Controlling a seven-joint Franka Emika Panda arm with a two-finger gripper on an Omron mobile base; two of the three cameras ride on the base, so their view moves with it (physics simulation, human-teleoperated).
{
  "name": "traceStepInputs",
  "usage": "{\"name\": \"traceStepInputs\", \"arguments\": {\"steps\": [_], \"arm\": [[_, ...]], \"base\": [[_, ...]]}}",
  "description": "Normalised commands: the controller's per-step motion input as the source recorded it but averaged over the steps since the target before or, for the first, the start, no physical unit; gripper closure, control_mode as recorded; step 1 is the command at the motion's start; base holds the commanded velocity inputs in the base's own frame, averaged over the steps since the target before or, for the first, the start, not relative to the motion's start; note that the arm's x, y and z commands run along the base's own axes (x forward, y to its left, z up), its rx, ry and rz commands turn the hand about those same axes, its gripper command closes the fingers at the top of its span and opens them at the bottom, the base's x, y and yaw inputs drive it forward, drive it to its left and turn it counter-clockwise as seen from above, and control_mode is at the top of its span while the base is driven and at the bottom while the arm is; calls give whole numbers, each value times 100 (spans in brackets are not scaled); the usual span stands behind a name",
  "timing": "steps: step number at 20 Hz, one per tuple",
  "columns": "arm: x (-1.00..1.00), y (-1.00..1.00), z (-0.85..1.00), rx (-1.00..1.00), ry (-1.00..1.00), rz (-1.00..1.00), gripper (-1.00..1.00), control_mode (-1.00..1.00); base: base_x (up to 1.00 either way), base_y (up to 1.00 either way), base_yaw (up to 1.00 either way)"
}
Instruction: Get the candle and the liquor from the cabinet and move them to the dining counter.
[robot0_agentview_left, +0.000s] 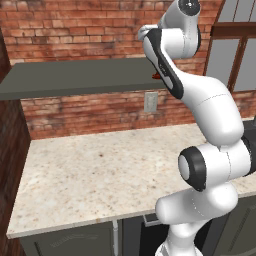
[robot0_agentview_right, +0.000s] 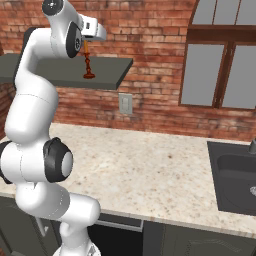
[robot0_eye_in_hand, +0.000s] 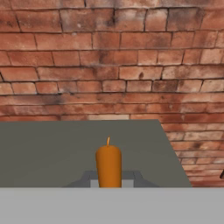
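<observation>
From my remote seat I see the arm reaching up to the cabinet (robot0_agentview_right: 60, 70), the flat dark grey shelf board fixed to the red brick wall (robot0_agentview_right: 150, 30). In the right base view the candle (robot0_agentview_right: 88, 62) stands upright on that board near its right end, its small dark red-brown holder resting on the shelf surface and its thin orange stem running up into the gripper (robot0_agentview_right: 86, 44). The hand view looks along the gripper at the orange candle (robot0_eye_in_hand: 108, 166) with its small wick tip, sitting between the two fingers (robot0_eye_in_hand: 89, 178) low in the picture, with the grey shelf (robot0_eye_in_hand: 52, 148) spread behind it and the brick beyond. The gripper is clamped on the candle, its fingers drawn together against the stem. In the left base view the arm's upper links cover most of the spot, and only a small red-brown bit of the candle holder (robot0_agentview_left: 155, 76) shows at the shelf edge beside the arm. Below the shelf lies a beige speckled tabletop (robot0_agentview_left: 100, 170), with a pale wall outlet (robot0_agentview_right: 125, 104) on the brick above it and a dark sink (robot0_agentview_right: 235, 180) set into it under the window (robot0_agentview_right: 220, 60). I can read no label, brand or writing anywhere.
</observation>
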Motion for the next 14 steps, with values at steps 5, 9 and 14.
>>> {"name": "traceStepInputs", "arguments": {"steps": [5, 9, 14], "arm": [[0, 0, 0, 0, 0, 0, 100, -100], [-1, -2, 0, 0, 0, 0, 100, -100], [-47, -36, 0, 1, -10, 0, 100, -100]], "base": [[0, 0, 0], [0, 0, 0], [0, 0, 0]]}}
